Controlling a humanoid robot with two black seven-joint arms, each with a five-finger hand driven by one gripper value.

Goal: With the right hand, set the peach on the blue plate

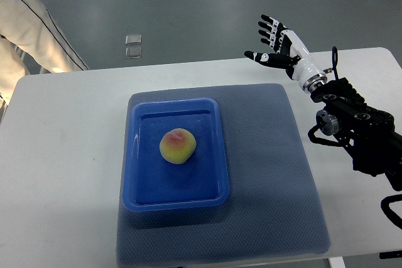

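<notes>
At the far left, well away from the fingers, part of a person (28, 23) in light clothing stands past the corner of the white counter (56, 155), apparently only looking on. Next comes the grey mat (276, 174), probably laid to keep things from sliding. On it sits the blue plate (141, 155), a shallow rectangular tray whose raised rim would stop a round fruit rolling off. The peach (178, 145) rests near the plate's middle, well to the left of the fingers and nearer the camera, touching nothing but the plate floor. It is round, yellow-green, with a reddish blush on top, and looks whole and unbruised. The placing itself looks finished. At the right, the right hand (279, 45) hovers over the counter's far edge, fingers (267, 29) spread wide and holding nothing, well clear of the fruit. The left arm is not in view.
</notes>
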